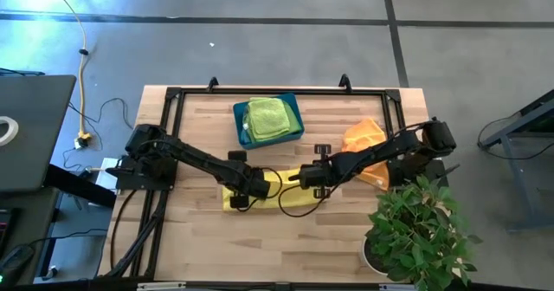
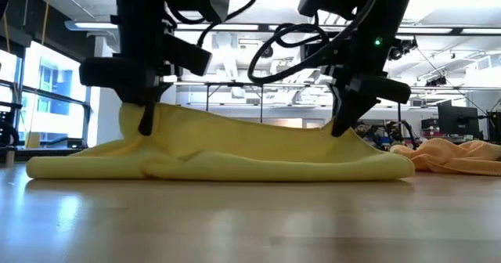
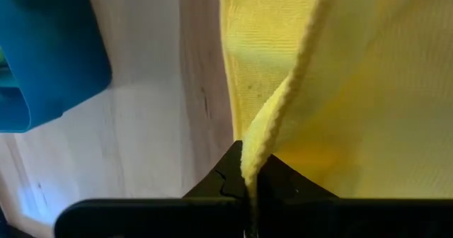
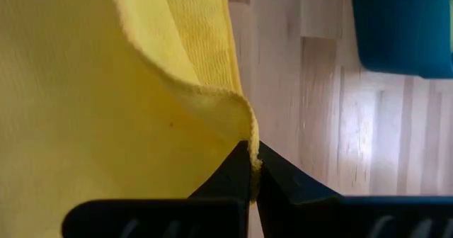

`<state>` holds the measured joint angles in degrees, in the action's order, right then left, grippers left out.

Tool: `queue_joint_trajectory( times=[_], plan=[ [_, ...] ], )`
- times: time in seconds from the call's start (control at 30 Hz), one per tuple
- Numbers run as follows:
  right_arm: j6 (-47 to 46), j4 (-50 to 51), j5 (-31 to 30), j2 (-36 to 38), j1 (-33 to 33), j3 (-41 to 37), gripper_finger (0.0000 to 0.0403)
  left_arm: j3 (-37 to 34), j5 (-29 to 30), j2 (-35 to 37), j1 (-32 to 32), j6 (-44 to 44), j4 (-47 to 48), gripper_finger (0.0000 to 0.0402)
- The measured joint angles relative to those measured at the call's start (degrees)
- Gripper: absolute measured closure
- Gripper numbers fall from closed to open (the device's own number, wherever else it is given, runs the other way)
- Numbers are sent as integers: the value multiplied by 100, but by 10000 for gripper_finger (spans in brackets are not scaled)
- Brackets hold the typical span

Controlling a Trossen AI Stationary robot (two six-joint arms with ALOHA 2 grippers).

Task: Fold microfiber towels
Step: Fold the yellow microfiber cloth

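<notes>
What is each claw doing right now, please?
Left claw: closed, pinching an edge of the yellow towel.
Right claw: closed, pinching another edge of the same yellow towel.

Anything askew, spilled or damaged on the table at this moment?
Nothing stands out. Both hands, left hand and right hand, are shut on edges of the soft yellow microfiber towel, lifting it evenly. The crumpled orange microfiber towel simply waits unfolded beside it.

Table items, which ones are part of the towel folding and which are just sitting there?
Job: yellow towel, pinched by left gripper and right gripper; green towel; orange towel.
Lying about: teal bin; potted plant.
</notes>
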<state>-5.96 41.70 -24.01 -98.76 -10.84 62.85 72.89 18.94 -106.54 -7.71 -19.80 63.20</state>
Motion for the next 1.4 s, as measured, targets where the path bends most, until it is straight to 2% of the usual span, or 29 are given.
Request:
queue_joint_trajectory(
  times=[0.23, 0.37, 0.47, 0.57, 0.67, 0.8, 1.1, 1.4],
  plan=[
    [93, -14, 3, -2, 36, 0, 389, -1, -59, -5, 99, -2, 15, 401],
    [106, 52, -73, -2, 36, 0, 352, -1, -121, -5, 133, -15, 20, 400],
    [-56, 463, -503, 52, 34, 0, 319, -1, -117, -5, 168, -56, 19, 400],
    [-309, 660, -324, 138, 19, 0, 301, -1, -122, -7, 207, -97, 19, 400],
    [-434, 627, 83, 190, -105, 2, 298, -1, -212, -7, 272, -106, 20, 400],
    [-331, 586, 48, 195, -327, 2, 302, -1, -283, -7, 346, -104, 20, 400],
    [-304, -761, 173, -137, -538, 2, 304, 1, -690, -7, 380, -124, 21, 400],
    [-411, -567, 459, -825, -536, 2, 304, 2, -480, -7, 358, -166, 26, 400]
  ],
)
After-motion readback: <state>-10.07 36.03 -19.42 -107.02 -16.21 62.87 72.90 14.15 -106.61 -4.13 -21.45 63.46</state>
